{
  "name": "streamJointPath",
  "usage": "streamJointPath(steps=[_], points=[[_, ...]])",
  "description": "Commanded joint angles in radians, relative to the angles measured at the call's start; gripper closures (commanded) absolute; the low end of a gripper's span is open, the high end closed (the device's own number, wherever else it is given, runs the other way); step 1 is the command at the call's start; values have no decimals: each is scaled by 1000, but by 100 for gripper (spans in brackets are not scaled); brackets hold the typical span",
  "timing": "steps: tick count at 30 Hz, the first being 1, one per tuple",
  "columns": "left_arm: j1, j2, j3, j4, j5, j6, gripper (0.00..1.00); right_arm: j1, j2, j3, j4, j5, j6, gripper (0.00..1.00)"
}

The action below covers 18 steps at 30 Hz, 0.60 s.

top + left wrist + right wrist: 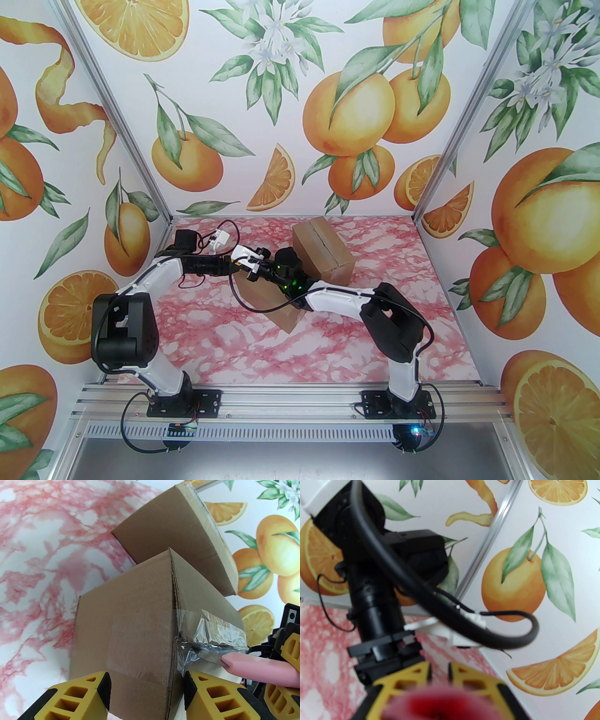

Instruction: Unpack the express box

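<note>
Left pincer (145,691) clamps box (131,625); right pincer (440,671) pinches pink cutter (253,665) at tape (211,630) — cut shallow, follow tape, steady box.

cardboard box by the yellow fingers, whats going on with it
The right pincer holds a pink cutter with its blade at the clear tape on the near cardboard box; the tape there is torn and crumpled. The left pincer straddles that box's corner; whether it grips is unclear. A second box stands behind, on the pink marble table.
</note>
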<state>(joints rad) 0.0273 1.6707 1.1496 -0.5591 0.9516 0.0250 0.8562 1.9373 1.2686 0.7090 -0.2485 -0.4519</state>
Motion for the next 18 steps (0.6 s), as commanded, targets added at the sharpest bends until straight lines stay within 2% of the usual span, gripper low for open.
streamJointPath(steps=[1,18], points=[[0,50,-2,-55,-125,13,46,-11,-53,-12,-16,-48,-25,100],[-10,57,-1,-62,-137,16,46,-28,-89,-46,-61,-85,-64,100]])
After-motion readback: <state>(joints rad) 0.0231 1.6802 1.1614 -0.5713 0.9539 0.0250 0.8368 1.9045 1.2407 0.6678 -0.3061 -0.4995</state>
